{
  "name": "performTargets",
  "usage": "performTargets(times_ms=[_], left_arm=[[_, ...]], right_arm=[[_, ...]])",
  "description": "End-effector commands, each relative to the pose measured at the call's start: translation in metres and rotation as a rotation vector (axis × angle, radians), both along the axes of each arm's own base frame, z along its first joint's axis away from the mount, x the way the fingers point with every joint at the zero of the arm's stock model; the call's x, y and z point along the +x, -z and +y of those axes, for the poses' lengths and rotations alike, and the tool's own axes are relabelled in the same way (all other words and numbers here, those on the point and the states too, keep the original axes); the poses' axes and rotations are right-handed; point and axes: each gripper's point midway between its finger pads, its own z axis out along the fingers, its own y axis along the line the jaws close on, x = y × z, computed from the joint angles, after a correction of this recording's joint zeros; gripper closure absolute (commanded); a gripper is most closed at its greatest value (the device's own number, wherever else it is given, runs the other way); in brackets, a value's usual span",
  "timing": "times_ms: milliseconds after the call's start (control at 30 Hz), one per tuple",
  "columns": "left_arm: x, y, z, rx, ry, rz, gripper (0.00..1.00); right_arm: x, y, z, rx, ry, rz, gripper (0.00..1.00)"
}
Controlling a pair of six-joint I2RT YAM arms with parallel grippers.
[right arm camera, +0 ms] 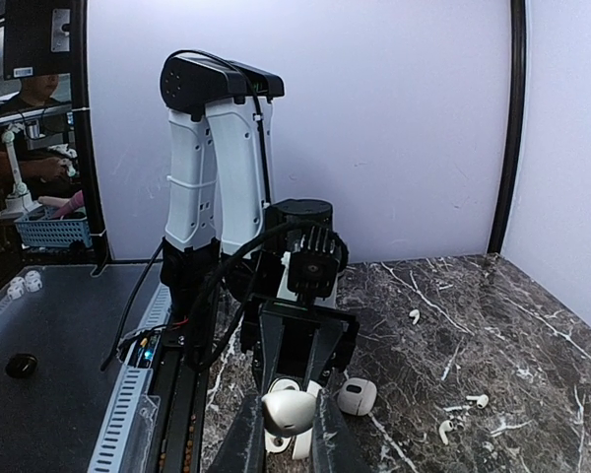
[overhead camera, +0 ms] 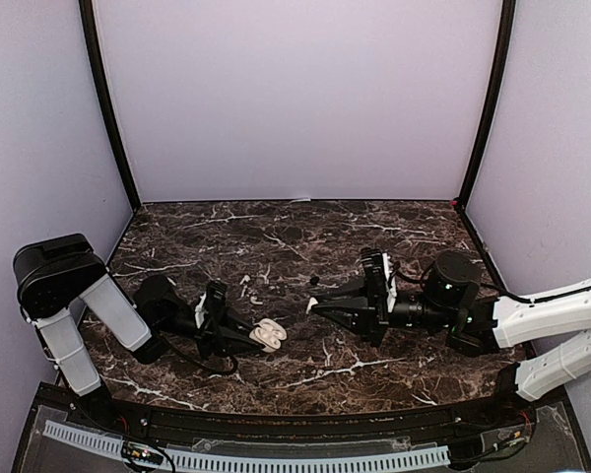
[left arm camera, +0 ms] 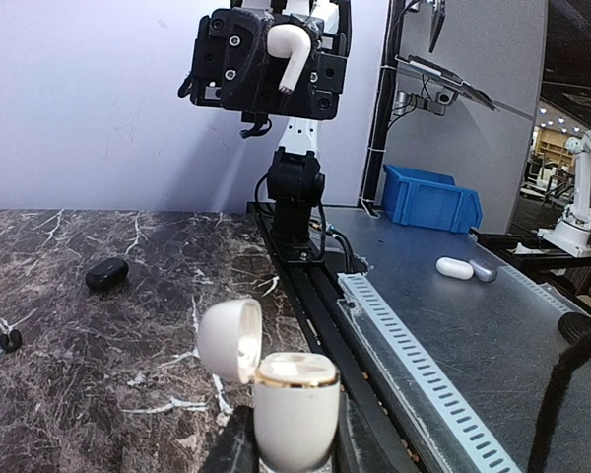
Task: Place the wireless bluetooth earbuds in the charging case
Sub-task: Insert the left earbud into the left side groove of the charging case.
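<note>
My left gripper (left arm camera: 294, 445) is shut on a white charging case (left arm camera: 295, 399), held upright with its lid (left arm camera: 229, 339) swung open. In the top view this case (overhead camera: 270, 335) sits at the tip of the left gripper (overhead camera: 256, 335). My right gripper (right arm camera: 288, 434) is shut on a white earbud (right arm camera: 290, 408). It faces the case from the right with a gap between them, earbud (overhead camera: 312, 304) foremost. The left wrist view shows that earbud (left arm camera: 289, 47) high above the open case. Loose white earbuds (right arm camera: 415, 316) (right arm camera: 479, 400) (right arm camera: 444, 431) lie on the marble.
A black case (left arm camera: 106, 273) and a small black earbud (left arm camera: 10, 340) lie on the marble table (overhead camera: 305, 246). Purple walls close in three sides. Beyond the near edge run a slotted cable duct (left arm camera: 414, 355) and a bench holding two spare cases (left arm camera: 455, 267) and a blue bin (left arm camera: 428, 197).
</note>
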Motion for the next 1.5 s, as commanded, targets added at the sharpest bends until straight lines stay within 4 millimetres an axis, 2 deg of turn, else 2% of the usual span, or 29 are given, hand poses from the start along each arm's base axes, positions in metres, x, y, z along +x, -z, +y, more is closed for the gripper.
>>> performTargets(times_ms=[0,167,367,733,1067,1467], left_arm=[[-0.003,-0.041,0.004,-0.175,-0.022,-0.22,0.93],[0.008,-0.051,0.0,-0.195,-0.078,-0.267,0.93],[0.016,-0.068,-0.01,-0.204,-0.06,-0.302,0.93],[0.012,-0.081,-0.035,-0.261,-0.092,-0.475,0.93],[0.015,-0.089,-0.045,-0.282,-0.101,-0.474,0.93],[0.012,-0.095,-0.056,-0.309,-0.1,-0.478,0.93]], right_arm=[[-0.004,-0.011,0.003,0.027,-0.015,-0.041,1.0],[-0.007,-0.013,0.002,0.035,-0.028,-0.081,1.0],[-0.012,-0.019,-0.001,0.049,-0.038,-0.165,1.0],[-0.025,-0.035,-0.014,0.13,-0.066,-0.263,1.0],[-0.027,-0.034,-0.021,0.135,-0.049,-0.332,1.0],[-0.025,-0.034,-0.017,0.157,-0.008,-0.351,1.0]])
